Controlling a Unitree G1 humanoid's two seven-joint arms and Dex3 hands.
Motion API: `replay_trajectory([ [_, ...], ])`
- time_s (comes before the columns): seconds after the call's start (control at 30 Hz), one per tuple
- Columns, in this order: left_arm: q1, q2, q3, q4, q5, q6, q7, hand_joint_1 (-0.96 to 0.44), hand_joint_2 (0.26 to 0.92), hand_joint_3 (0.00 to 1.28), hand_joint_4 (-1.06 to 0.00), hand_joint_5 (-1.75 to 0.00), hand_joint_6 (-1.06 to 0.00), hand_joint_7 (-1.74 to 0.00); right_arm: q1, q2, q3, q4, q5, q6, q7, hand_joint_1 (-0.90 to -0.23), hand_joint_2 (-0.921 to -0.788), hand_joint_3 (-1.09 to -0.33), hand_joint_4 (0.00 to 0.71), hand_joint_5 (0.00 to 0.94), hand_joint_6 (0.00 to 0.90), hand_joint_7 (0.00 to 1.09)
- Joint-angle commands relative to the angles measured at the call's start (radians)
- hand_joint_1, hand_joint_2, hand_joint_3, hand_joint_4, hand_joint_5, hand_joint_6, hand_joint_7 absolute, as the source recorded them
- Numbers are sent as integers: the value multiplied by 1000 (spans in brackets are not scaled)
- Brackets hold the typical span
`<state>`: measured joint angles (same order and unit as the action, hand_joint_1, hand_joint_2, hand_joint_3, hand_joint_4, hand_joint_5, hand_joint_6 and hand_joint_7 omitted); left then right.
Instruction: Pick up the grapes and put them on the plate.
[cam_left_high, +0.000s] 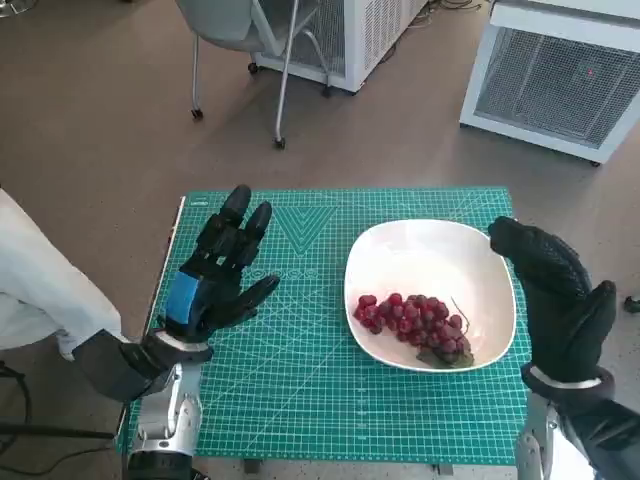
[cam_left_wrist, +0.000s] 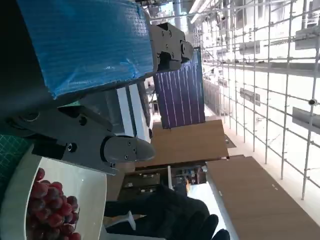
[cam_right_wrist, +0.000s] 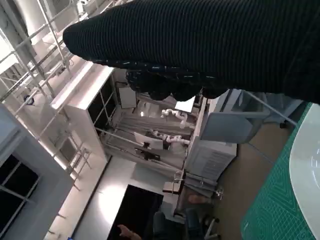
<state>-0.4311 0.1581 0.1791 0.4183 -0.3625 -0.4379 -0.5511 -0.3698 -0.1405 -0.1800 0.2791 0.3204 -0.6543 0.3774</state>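
The grapes (cam_left_high: 413, 325), a dark red bunch with a thin brown stem, lie inside the plate (cam_left_high: 425, 250), toward its near left part. The plate is a white, rounded-square dish resting on the green cutting mat (cam_left_high: 300, 380) that covers the table. Neither robot hand touches the fruit.

The left robot hand (cam_left_high: 215, 275) hovers over the mat well to the left of the plate, its blue-taped back up and its black fingers spread apart and stretched forward, holding nothing. The right robot hand (cam_left_high: 555, 290), in the black knitted glove, is raised just beside the plate's right rim; its fingers look loosely extended with nothing between them (the glove hides the finer detail).

In the left wrist view the grapes (cam_left_wrist: 52, 210) show in the white plate (cam_left_wrist: 90, 185) beneath the taped hand (cam_left_wrist: 85, 45), with the gloved hand (cam_left_wrist: 170, 215) beyond. The right wrist view gives mostly the glove (cam_right_wrist: 200, 45) and a sliver of the plate (cam_right_wrist: 305, 170) on the mat (cam_right_wrist: 270, 215).

Beyond the table, the head view shows a grey chair (cam_left_high: 250, 40) on castors, two white cabinets (cam_left_high: 560, 80), and a white sleeve (cam_left_high: 40, 280) at the left edge.
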Motion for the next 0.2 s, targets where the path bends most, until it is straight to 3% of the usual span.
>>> replay_trajectory([
  [0.03,4,14,-1,-6,7,9,-6,8,921,225,-196,-24,-205,-36,11,-2,-3,8,8,12,7,-506,-921,-555,466,2,158,607],
  [0.2,6,22,-5,-13,12,15,-5,-6,921,217,-208,-25,-217,-42,12,-2,-4,8,11,13,10,-504,-921,-556,466,2,157,608],
])
